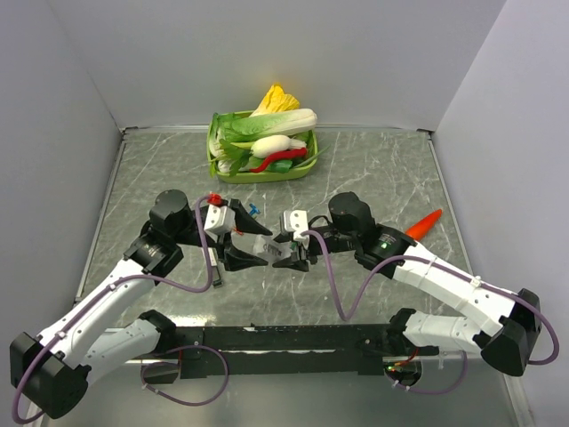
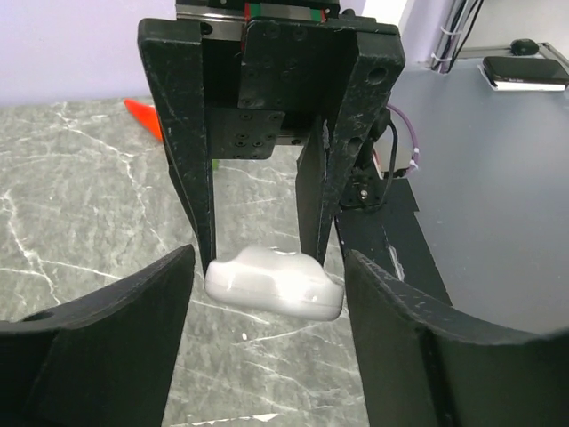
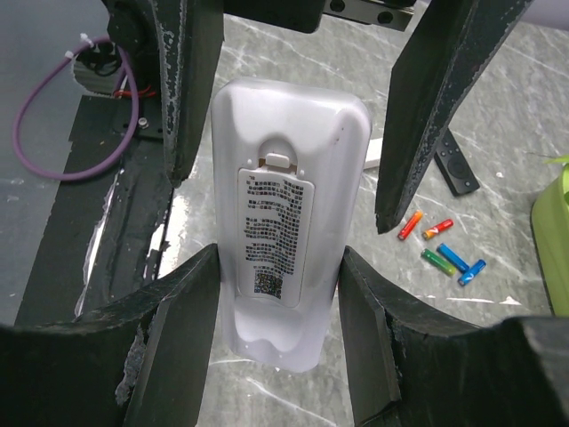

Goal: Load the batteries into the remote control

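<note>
**Squarely between both grippers: the remote, back side up**

The right gripper (image 3: 280, 260) is clamped on the white remote control (image 3: 289, 178), with one finger pressed against each long side near its lower end. The remote lies with its back facing the right wrist camera. The printed label is on show and the battery cover (image 3: 271, 222) is in place, its small latch at the top.

The left gripper (image 2: 269, 262) faces the right one from the opposite end. Its fingers are spread wide and straddle the remote's rounded tip without closing on it. In the left wrist view a thin gap shows on at least one side.

The batteries (image 3: 436, 260) lie loose on the marble table (image 1: 382, 178), clear of both grippers. They form a small scatter of red, green and blue cylinders just beside a dark second remote (image 3: 453, 169).

At the far edge of the table stands a green basket (image 1: 212, 153) heaped with vegetables. An orange carrot (image 1: 425, 223) lies near the right arm.
</note>
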Controlling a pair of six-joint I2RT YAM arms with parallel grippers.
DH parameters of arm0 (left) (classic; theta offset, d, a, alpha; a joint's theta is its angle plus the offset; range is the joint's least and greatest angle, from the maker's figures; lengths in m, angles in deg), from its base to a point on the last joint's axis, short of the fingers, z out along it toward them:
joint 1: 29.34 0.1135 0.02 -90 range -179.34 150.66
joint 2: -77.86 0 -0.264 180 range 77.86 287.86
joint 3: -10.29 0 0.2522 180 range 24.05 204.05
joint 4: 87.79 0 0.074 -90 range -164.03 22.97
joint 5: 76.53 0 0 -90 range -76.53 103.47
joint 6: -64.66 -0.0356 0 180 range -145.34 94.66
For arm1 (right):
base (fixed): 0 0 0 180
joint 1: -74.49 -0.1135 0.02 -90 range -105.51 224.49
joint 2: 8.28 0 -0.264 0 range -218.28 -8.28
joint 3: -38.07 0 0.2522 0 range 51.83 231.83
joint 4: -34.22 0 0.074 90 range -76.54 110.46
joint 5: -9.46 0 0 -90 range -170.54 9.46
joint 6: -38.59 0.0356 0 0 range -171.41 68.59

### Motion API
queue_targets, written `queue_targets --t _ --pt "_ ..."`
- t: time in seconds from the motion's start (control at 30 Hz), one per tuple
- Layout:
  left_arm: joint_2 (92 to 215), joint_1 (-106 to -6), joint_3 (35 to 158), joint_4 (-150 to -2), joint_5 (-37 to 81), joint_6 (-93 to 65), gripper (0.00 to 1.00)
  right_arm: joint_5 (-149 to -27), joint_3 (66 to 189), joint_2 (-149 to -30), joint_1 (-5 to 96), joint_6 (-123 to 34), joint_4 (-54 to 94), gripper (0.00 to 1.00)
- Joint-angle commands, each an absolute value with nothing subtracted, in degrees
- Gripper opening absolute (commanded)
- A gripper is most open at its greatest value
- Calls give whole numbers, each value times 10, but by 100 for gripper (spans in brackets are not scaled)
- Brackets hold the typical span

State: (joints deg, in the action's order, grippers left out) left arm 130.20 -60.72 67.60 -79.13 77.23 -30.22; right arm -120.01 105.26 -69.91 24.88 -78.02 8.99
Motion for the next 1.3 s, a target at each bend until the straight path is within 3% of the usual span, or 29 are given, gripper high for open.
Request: queue_targets --t 0.0,0.03,0.17,0.33,0.37,0.43,0.53,0.57,0.67,0.83,1.27 --pt "1304 -613 705 -782 788 -331 69 -1208 1089 -702 243 -796 94 0" --pt "1304 -613 705 -777 786 -333 68 -1208 1089 -702 242 -795 94 0" --pt "1308 -615 708 -755 785 -348 38 -1204 1090 -702 242 -792 93 0" --pt "1300 -617 707 -724 770 -375 12 -1199 1084 -696 244 -773 106 0" --pt "1295 -617 704 -725 761 -376 1 -1195 1083 -696 243 -765 110 3" --pt "1288 -617 698 -731 747 -378 1 -1183 1078 -691 246 -731 120 17" --pt "1270 -619 673 -755 703 -382 1 -1143 1069 -674 255 -647 153 56" --pt "1263 -623 655 -775 690 -380 1 -1126 1065 -668 255 -622 166 76" --pt "1252 -642 601 -818 635 -366 1 -1017 1054 -642 254 -518 173 100" --pt "1264 -697 493 -992 495 -318 1 -856 1015 -606 255 -323 147 100" --pt "1415 -793 402 -1241 345 -222 1 -764 876 -600 231 -141 139 100"
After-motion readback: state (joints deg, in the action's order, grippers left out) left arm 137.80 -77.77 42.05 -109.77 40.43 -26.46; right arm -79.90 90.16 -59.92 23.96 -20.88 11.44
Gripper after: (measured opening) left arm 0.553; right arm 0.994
